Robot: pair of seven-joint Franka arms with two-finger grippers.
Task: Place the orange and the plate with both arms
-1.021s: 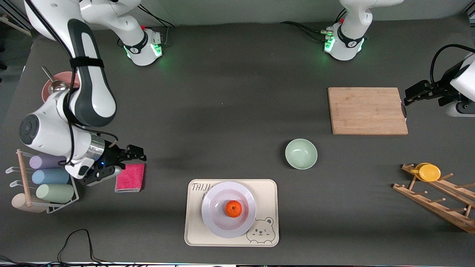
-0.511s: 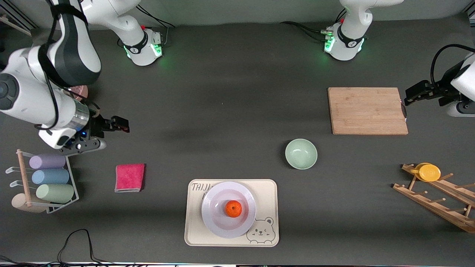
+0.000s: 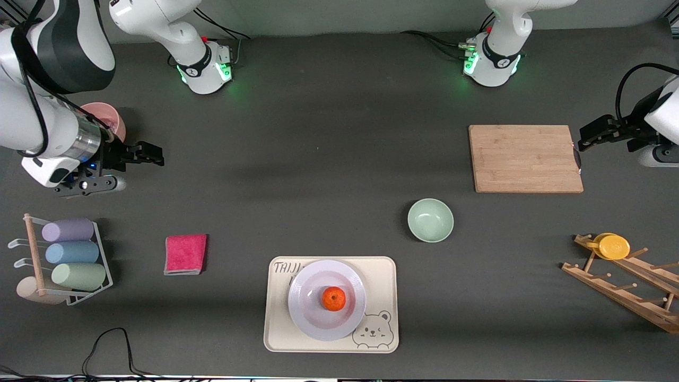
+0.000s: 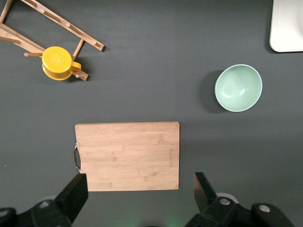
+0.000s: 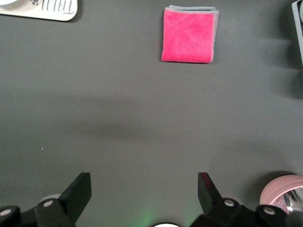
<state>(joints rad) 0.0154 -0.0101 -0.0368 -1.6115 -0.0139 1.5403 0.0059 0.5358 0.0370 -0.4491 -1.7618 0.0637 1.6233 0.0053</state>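
Right tool (image 3: pixel 151 154) (agape) above bare mat near pink bowl (image 3: pixel 106 118)

Orange on plate, as I see it from the console.
I find the small bright orange (image 3: pixel 333 298) resting at the centre of the round, pale lavender plate (image 3: pixel 307 313), which sits flat on a cream tray (image 3: pixel 383 276).

I watched the right gripper (image 3: pixel 151 154) rise away from the pink cloth (image 3: pixel 185 254) and draw back beside the pink bowl (image 3: pixel 106 118)

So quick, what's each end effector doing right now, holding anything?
Left end effector: open, empty, over the cutting board's edge.
Right end effector: open, empty, over bare table.
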